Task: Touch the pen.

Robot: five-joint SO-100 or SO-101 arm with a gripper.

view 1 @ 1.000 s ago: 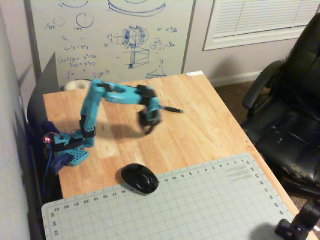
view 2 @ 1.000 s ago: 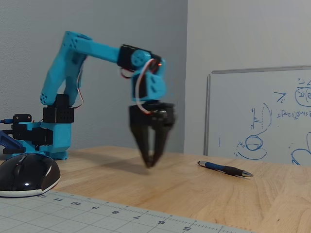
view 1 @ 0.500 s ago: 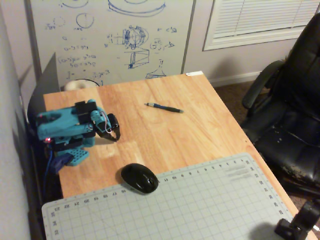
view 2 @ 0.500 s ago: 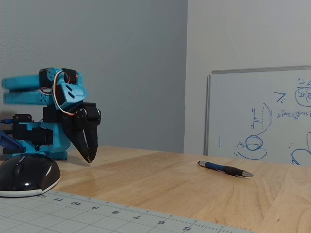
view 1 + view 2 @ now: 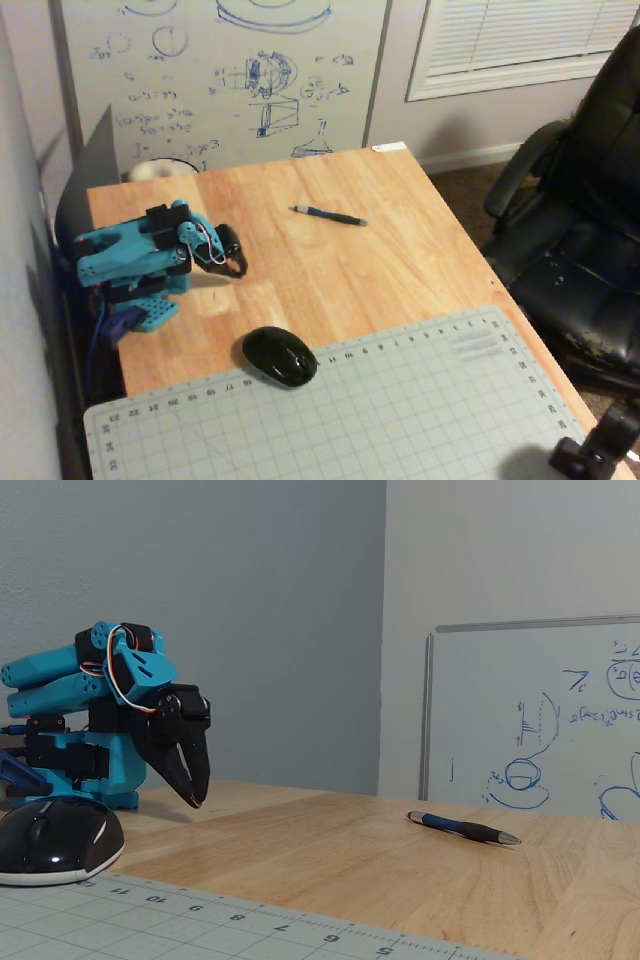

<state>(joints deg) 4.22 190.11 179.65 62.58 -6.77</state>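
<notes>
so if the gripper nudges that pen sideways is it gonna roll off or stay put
The pen is thin and round and lies flat on smooth bare wood, so a sideways nudge would probably roll it. It looks stiff and light, so it would likely skid or spin rather than bend. It sits well inside the table's edges, so falling off seems unlikely.

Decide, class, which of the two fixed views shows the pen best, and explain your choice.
The low side-on fixed view: the pen is nearer there, showing its silver tip and dark grip against bare table. The higher fixed view shows the pen smaller, but places it clearly apart from the pincer.
</notes>
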